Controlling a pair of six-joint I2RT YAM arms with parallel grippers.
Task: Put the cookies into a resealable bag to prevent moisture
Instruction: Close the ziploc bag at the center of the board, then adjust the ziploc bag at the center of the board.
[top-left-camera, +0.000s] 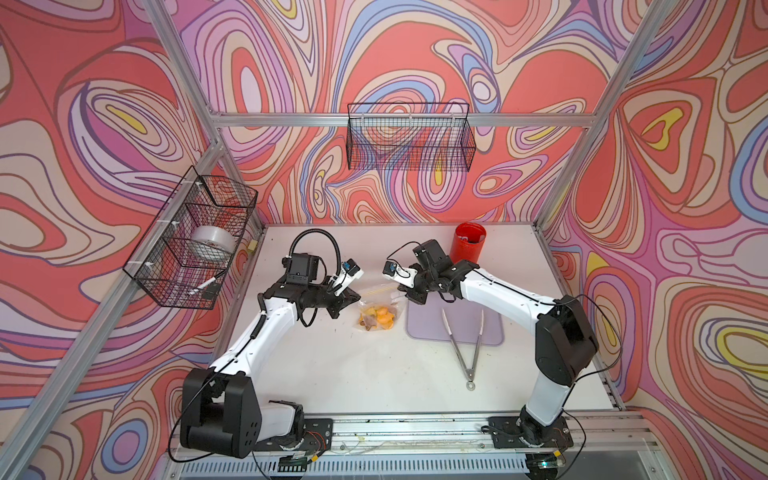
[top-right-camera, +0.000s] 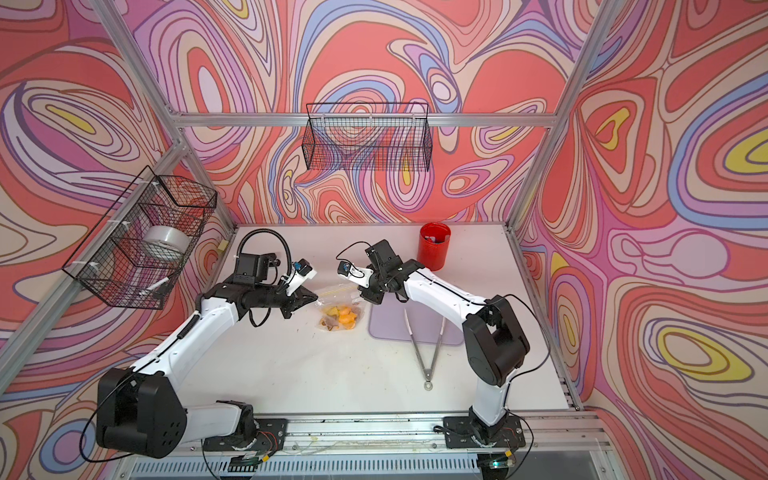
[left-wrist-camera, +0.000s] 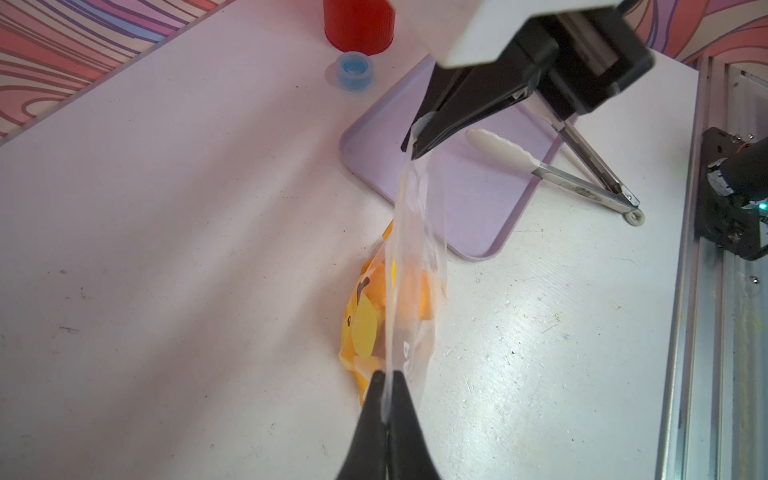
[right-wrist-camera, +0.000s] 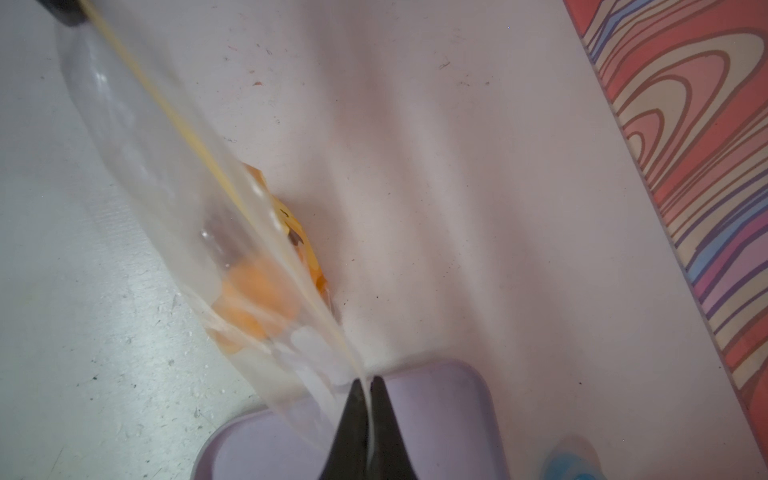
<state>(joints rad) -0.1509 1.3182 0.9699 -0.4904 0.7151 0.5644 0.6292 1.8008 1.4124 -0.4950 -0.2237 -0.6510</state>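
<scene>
The left gripper is clenched on one end of the resealable bag, its black jaws pressed together with only the clear film between them. The right gripper is clamped likewise on the opposite end, nipping the mouth edge, so the bag's top stretches between the two claws. The left wrist view also catches the right gripper from outside, its tip closed on the plastic.

The cookies sit bunched in the bottom of the bag, which sags to the white table. In both top views they show as an orange-yellow heap between the arms, just beside the lavender tray.

Only the right wrist view shows the yellow zip strip as a taut line running away from the jaws. Only the left wrist view shows clearly a small blue cap near the red cup; the right arm hides it in the top views. The tongs lie open, tips on the tray, handle end on the table.
</scene>
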